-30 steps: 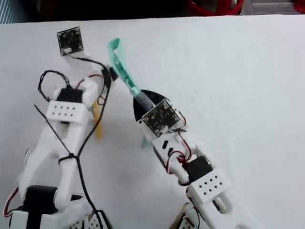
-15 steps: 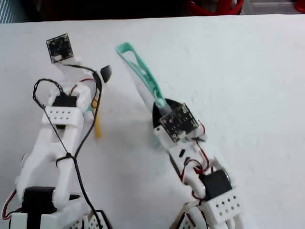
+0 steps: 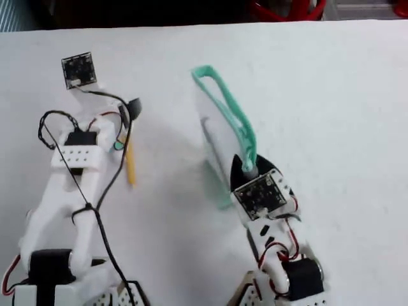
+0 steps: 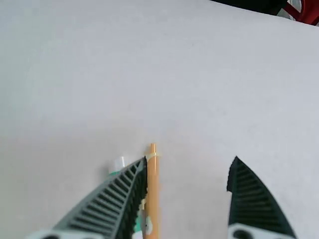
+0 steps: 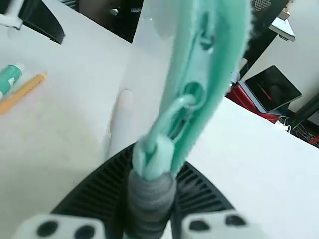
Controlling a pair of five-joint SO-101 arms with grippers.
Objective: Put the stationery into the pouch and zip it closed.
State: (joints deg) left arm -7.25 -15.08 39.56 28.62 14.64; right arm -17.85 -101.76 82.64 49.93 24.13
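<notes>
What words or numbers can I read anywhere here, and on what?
None can be read.
Tube beside the pencil: green label, too blurred to read.
Pouch: no print visible.
Camera board: marks too small to read.

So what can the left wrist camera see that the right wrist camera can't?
Left wrist view: its own jaws standing open over the table, one ribbed jaw right beside the orange pencil. Right wrist view: the pouch with its teal zipper, held by the padded zip pull clamped in that arm's jaws, and a dark screen behind. Both: the pencil, a green-and-white tube next to it, and the white table.
</notes>
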